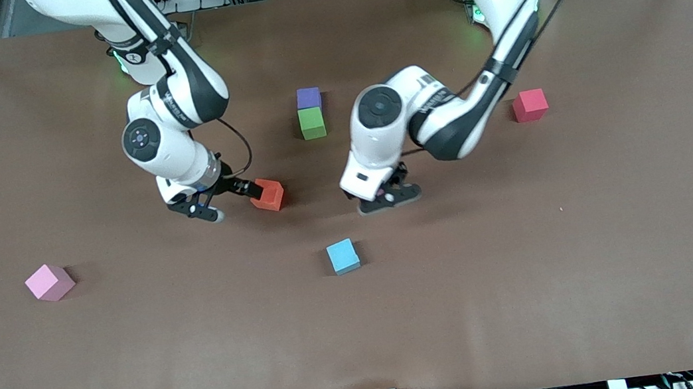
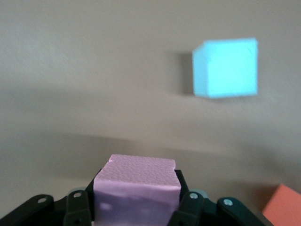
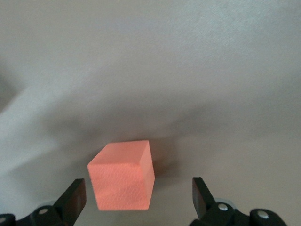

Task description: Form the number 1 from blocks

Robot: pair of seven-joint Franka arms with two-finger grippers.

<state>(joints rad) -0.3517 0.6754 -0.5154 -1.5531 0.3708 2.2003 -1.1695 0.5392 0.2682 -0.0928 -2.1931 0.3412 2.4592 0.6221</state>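
My left gripper (image 1: pixel 389 196) is well above the table between the green block (image 1: pixel 311 123) and the light blue block (image 1: pixel 343 256). It is shut on a pink block (image 2: pixel 136 188). The left wrist view also shows the light blue block (image 2: pixel 225 67) and a corner of the orange block (image 2: pixel 284 207). My right gripper (image 1: pixel 229 200) is open at the orange block (image 1: pixel 267 195). In the right wrist view the orange block (image 3: pixel 122 176) lies between the spread fingers (image 3: pixel 200 193), touching neither. A purple block (image 1: pixel 308 98) touches the green one. A red block (image 1: pixel 529 105) lies toward the left arm's end.
A second pink block (image 1: pixel 49 282) lies alone on the brown table (image 1: pixel 531 277), toward the right arm's end and nearer the front camera. The purple and green pair forms a short column at mid-table.
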